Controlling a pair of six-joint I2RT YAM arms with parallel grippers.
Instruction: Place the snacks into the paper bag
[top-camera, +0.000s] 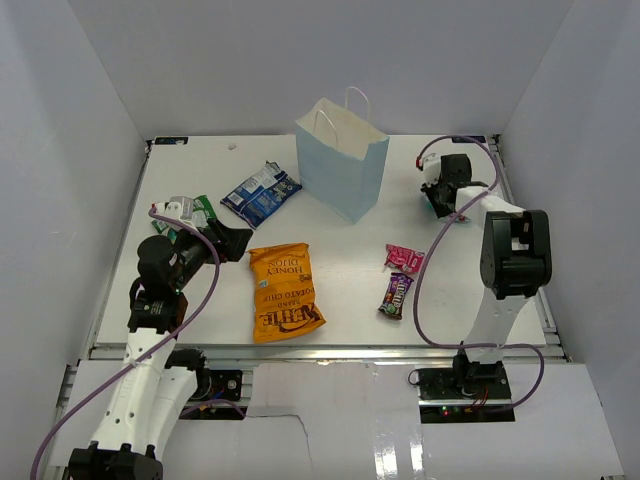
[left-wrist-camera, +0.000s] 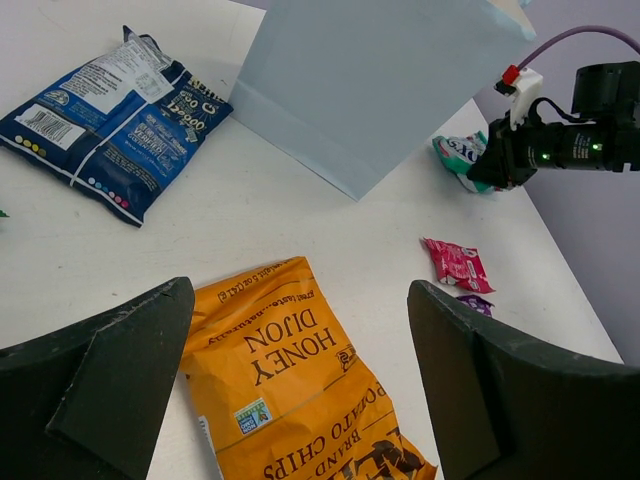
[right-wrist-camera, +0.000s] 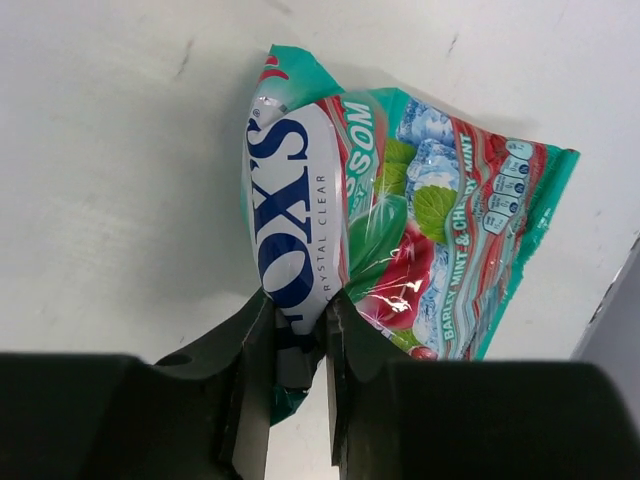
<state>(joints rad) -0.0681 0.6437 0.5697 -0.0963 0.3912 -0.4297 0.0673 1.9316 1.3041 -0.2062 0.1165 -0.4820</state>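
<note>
The light blue paper bag (top-camera: 342, 160) stands upright at the back centre; it also shows in the left wrist view (left-wrist-camera: 370, 80). My right gripper (right-wrist-camera: 298, 310) is shut on the edge of the teal-green packet (right-wrist-camera: 400, 200), right of the bag at the back right (top-camera: 437, 195). My left gripper (left-wrist-camera: 300, 290) is open and empty, above the near end of the orange chip bag (top-camera: 283, 292). The blue chip bag (top-camera: 260, 193) lies left of the paper bag. The green packet (top-camera: 197, 210) is partly hidden behind my left arm. The pink packet (top-camera: 404, 259) and the purple candy pack (top-camera: 396, 294) lie at the front right.
White walls close in the table on the left, back and right. The right arm's upright link (top-camera: 513, 255) stands near the right edge, beside the pink packet. A purple cable (top-camera: 425, 270) loops from the right arm over the table's front right.
</note>
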